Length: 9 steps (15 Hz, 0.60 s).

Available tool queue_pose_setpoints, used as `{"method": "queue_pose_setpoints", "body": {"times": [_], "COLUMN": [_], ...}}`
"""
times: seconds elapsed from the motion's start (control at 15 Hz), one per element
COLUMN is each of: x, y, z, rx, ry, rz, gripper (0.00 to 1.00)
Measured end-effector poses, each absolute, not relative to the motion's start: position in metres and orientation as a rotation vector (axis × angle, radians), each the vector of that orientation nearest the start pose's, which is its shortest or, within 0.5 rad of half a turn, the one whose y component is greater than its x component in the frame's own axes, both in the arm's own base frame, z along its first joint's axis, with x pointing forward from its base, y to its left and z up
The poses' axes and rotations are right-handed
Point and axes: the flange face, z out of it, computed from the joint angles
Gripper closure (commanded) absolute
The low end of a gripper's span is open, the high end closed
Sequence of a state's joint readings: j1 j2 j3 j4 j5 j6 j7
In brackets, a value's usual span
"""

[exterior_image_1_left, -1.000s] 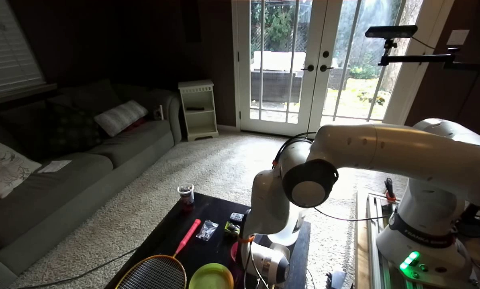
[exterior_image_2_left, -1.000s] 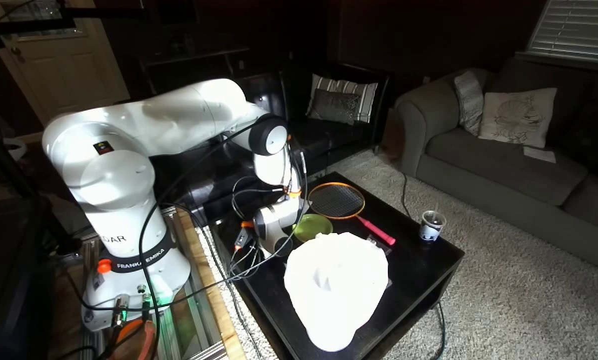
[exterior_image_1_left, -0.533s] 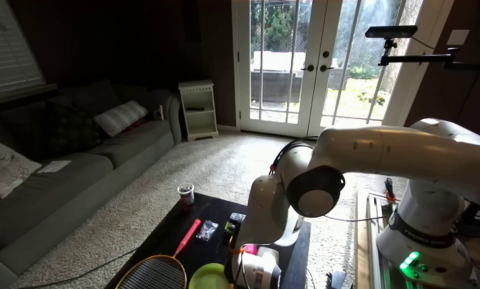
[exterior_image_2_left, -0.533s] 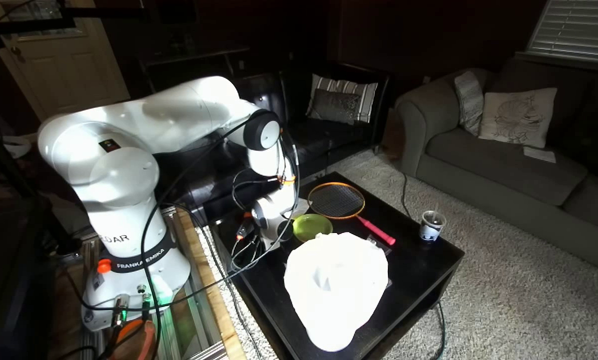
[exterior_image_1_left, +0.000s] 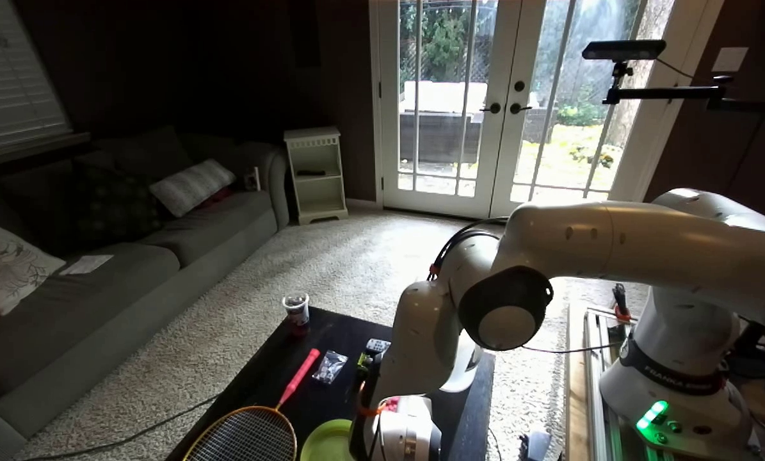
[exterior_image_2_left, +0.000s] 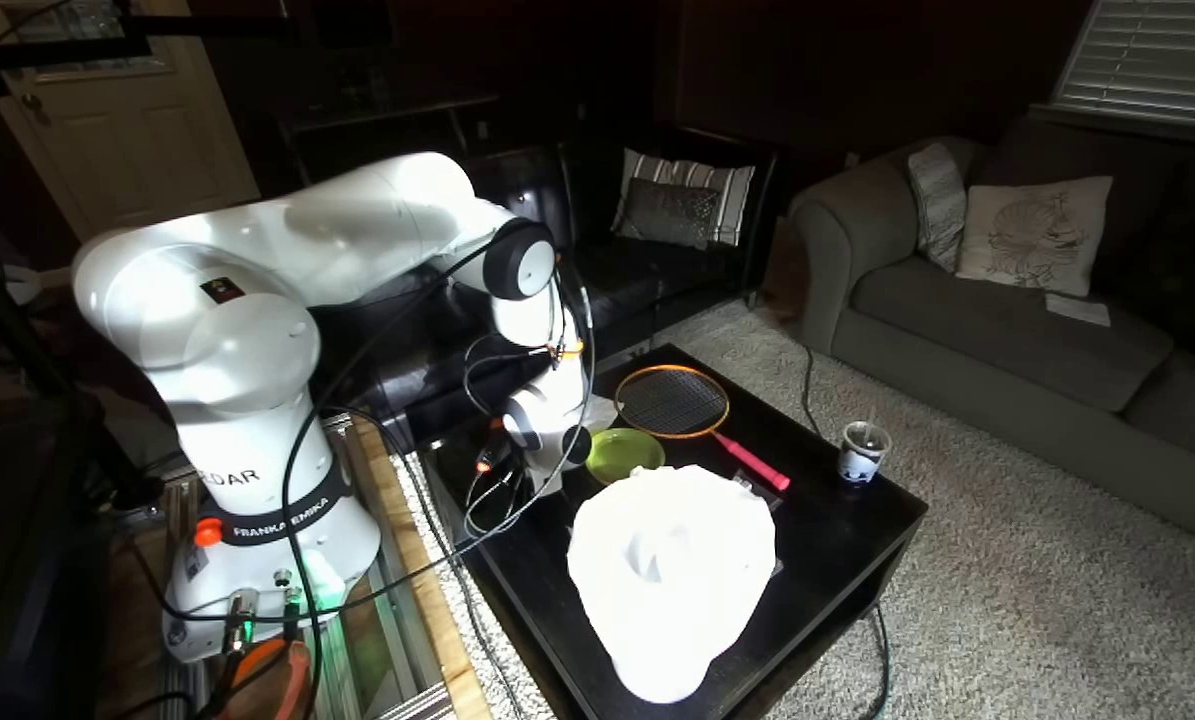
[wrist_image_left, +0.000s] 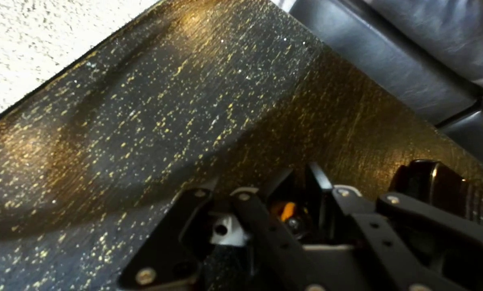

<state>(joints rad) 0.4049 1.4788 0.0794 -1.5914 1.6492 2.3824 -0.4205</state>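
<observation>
In the wrist view my gripper (wrist_image_left: 300, 172) has its fingertips close together, a narrow gap between them. A small dark thing with an orange patch (wrist_image_left: 288, 211) shows between the fingers, blurred and shadowed; whether they grip it I cannot tell. The dark tabletop (wrist_image_left: 192, 101) lies beyond the tips. To their right is a shiny black ribbed thing (wrist_image_left: 427, 180). The jaws are hidden in both exterior views. There the wrist hangs low over the table, beside a green plate (exterior_image_2_left: 625, 455). A pink thing (exterior_image_1_left: 390, 404) peeks out behind the wrist.
A racket (exterior_image_2_left: 672, 402) with a pink handle lies past the plate. A large, glaring white object (exterior_image_2_left: 672, 570) stands close to the arm. Further along are a cup (exterior_image_1_left: 297, 310), a remote (exterior_image_1_left: 377, 346) and a clear packet (exterior_image_1_left: 330, 367). A black leather sofa (wrist_image_left: 387, 48) borders the table.
The wrist has shifted leftward in both exterior views, mostly in the first half second. It now covers part of the green plate in an exterior view. The tabletop objects have stayed put.
</observation>
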Motion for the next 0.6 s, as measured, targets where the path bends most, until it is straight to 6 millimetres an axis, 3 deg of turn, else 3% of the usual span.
{"method": "queue_pose_setpoints", "body": {"times": [0.4,0.47,0.6], "x": [0.3889,0.3895,0.3902], "y": [0.2312,0.2316,0.2328], "z": [-0.2307,-0.2303,-0.2294], "rx": [-2.237,-2.244,-2.258], "ry": [0.881,0.873,0.868], "rz": [0.659,0.658,0.65], "gripper": [0.99,0.69,0.64]}}
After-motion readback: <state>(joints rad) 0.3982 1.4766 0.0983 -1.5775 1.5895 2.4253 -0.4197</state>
